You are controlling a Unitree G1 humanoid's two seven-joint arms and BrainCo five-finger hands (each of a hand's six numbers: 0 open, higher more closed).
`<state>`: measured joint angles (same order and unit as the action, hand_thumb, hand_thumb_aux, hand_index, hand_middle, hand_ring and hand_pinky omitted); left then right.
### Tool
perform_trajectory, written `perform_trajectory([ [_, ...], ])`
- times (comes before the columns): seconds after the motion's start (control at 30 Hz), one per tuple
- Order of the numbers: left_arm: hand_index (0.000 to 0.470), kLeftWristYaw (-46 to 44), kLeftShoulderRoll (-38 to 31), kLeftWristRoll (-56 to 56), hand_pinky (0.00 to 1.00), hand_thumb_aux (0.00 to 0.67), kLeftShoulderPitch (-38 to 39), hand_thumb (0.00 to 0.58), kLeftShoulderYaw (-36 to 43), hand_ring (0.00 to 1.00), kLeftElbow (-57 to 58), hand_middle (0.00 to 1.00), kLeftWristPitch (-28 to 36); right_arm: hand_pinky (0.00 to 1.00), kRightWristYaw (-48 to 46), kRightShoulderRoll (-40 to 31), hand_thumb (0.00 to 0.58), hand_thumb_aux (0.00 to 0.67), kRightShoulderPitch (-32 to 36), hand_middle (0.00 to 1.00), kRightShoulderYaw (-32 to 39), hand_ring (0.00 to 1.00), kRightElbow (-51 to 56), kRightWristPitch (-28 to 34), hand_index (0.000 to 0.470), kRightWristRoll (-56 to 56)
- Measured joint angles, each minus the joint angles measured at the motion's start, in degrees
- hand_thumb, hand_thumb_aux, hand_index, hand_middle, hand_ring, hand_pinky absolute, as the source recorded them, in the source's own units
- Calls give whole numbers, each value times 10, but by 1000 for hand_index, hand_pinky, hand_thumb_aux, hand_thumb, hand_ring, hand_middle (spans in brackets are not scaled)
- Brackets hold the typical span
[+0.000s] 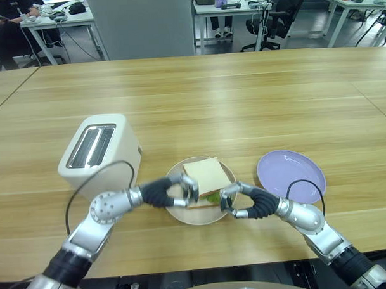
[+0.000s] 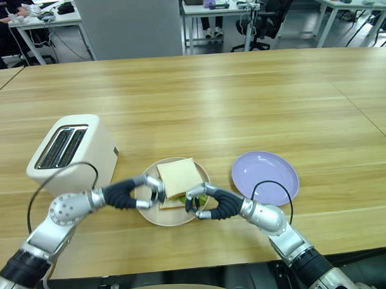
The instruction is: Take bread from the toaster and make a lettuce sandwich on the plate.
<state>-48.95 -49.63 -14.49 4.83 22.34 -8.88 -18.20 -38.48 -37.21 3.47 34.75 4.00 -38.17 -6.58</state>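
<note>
A white toaster (image 1: 99,154) stands at the left with both slots empty. On the beige plate (image 1: 176,211) lies a sandwich: a slice of bread (image 1: 207,176) on top, and green lettuce (image 1: 212,198) peeking out at its near edge. My left hand (image 1: 179,190) rests at the sandwich's near-left corner, fingers curled above the plate's left side and holding nothing. My right hand (image 1: 236,202) sits over the plate's near-right rim beside the lettuce, curled and holding nothing.
An empty purple plate (image 1: 290,176) lies just right of the beige one, close behind my right wrist. A black cable (image 1: 93,180) loops from my left arm in front of the toaster. The wooden table (image 1: 242,98) stretches far back.
</note>
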Motion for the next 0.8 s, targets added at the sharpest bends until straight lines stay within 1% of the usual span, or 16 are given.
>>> perform_trajectory([
  [0.07,460,-26,-13,37,1000,670,22,580,21,1000,1,1000,17,1000,-33,-9,580,670,-4,1000,15,1000,6,11,460,38],
  [0.17,460,-33,-3,84,1000,670,23,580,33,1000,10,1000,33,1000,-42,0,580,670,4,1000,19,1000,26,23,460,104],
  [0.23,460,-23,8,133,1000,670,11,580,39,1000,33,1000,43,1000,-31,14,580,670,19,1000,19,1000,52,29,460,160],
  [0.33,460,14,34,220,1000,670,-29,580,47,1000,69,1000,48,1000,16,45,580,670,58,1000,18,1000,92,34,460,253],
  [0.4,460,61,61,297,1000,670,-77,580,55,1000,108,1000,49,1000,66,77,580,670,103,1000,23,1000,127,43,460,332],
  [0.5,460,135,93,379,1000,670,-131,580,62,1000,166,1000,51,1000,144,110,580,670,156,1000,40,1000,183,53,460,419],
  [0.53,460,174,111,415,1000,670,-160,580,69,1000,195,1000,51,1000,192,132,580,670,189,1000,53,1000,218,65,460,457],
  [0.57,460,232,133,471,1000,670,-204,580,82,1000,237,1000,62,1000,265,162,580,670,237,1000,68,1000,270,95,460,511],
  [0.6,460,266,141,508,1000,670,-228,580,90,1000,262,1000,74,969,309,176,580,670,265,969,79,969,298,119,460,544],
  [0.63,460,354,158,579,1000,670,-273,580,118,1000,315,1000,95,847,413,198,580,670,306,847,101,847,366,166,460,600],
  [0.67,460,420,171,636,1000,670,-310,580,135,1000,360,1000,122,847,492,215,580,670,340,847,108,847,413,207,460,636],
  [0.7,355,471,177,670,1000,518,-330,550,141,1000,389,1000,140,165,549,223,574,602,361,165,108,165,438,229,413,655],
  [0.73,307,514,181,690,1000,447,-343,516,143,1000,413,1000,149,67,593,226,543,502,378,67,108,67,461,243,345,667],
  [0.77,204,571,190,712,671,297,-358,400,146,671,440,671,159,0,643,230,23,13,395,0,108,0,495,256,9,676],
  [0.8,204,601,195,722,671,297,-366,400,146,671,451,671,163,0,666,233,23,13,403,0,108,0,512,262,9,679],
])
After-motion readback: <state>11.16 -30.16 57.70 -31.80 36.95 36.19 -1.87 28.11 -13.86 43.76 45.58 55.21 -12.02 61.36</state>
